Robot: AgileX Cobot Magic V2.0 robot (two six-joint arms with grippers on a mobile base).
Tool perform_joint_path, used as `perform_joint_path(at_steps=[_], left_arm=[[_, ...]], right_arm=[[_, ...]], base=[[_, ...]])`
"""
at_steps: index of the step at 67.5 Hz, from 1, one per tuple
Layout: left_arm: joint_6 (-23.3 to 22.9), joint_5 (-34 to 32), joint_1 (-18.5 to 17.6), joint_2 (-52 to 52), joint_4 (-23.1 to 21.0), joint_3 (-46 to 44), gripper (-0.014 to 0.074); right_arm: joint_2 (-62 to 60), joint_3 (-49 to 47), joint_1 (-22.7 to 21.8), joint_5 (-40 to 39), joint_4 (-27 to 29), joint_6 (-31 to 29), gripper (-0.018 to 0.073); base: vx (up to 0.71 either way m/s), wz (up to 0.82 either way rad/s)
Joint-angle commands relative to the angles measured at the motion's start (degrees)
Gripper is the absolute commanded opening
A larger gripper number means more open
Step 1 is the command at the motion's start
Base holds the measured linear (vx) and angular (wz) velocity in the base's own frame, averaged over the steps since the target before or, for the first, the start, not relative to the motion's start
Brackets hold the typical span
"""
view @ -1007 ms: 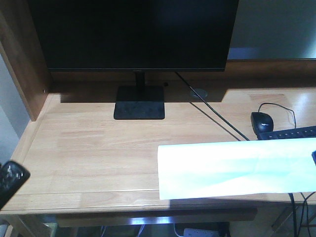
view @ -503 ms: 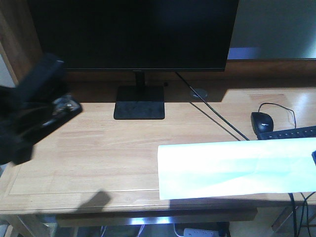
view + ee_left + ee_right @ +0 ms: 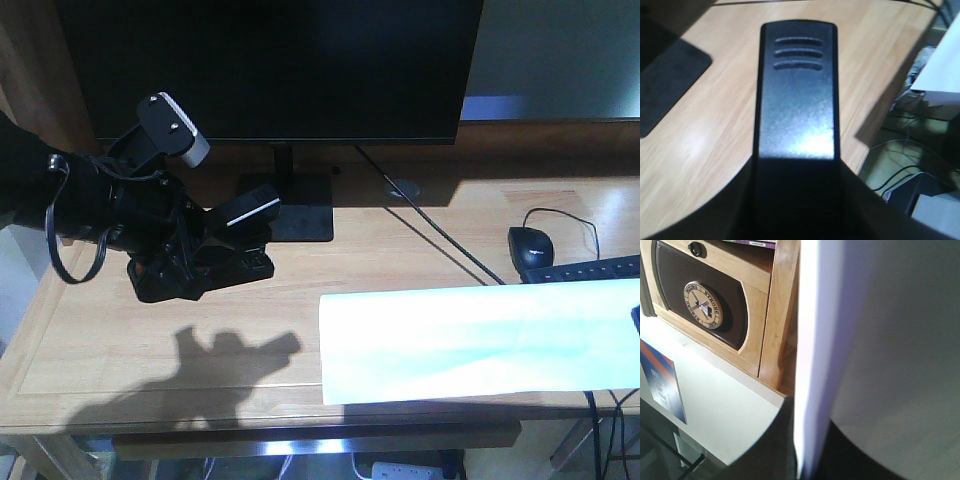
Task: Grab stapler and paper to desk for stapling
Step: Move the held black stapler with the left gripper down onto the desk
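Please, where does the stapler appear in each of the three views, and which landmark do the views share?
Front view: the stapler is left of centre, in the left pincer, before the monitor base.
Left wrist view: it fills the centre; the monitor base is at the upper left.
Right wrist view: not in it; the paper shows, edge-on, before a wooden cabinet.
Shared landmark: the paper.

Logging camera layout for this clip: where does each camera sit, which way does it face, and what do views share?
Exterior front-facing: high before the desk, looking down toward the monitor; shows the left gripper holding the stapler.
Left wrist: on the left arm, looking along the stapler's top at the desk; dark gripper parts at bottom.
Right wrist: facing a wooden cabinet, paper edge-on in front; right gripper dark at bottom.
Shared: stapler and desk in front and left wrist views; paper in all three.
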Motion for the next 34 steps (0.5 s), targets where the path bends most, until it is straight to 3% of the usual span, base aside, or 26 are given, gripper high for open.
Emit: perform_joint_path(at_steps=[1,14,22,34], left_arm=[[8.6,-1.5,3.0,-0.6,-10.2,-2.5,-0.0007],[17.4,0.0,10.7,2.2,-14.3,-2.5,-0.0007],[23.8,4.2,14.8,4.9,-17.7,-2.5,-0.0007],[32.9,7.9,19.2,11.4,-25.8,-2.8,-0.0007]], right_arm=[[0.4,-1.1,0.0,-3.6,0.9,-0.7,-0.0008],[0.4,-1.1,0.0,-3.6,0.9,-0.7,-0.0008],[0.4,-1.1,0.0,-3.6,0.9,-0.7,-0.0008],[0.4,-1.1,0.0,-3.6,0.9,-0.7,-0.0008]], base=[[0.0,0.0],[0.0,0.0],[0.0,0.0],[0.0,0.0]])
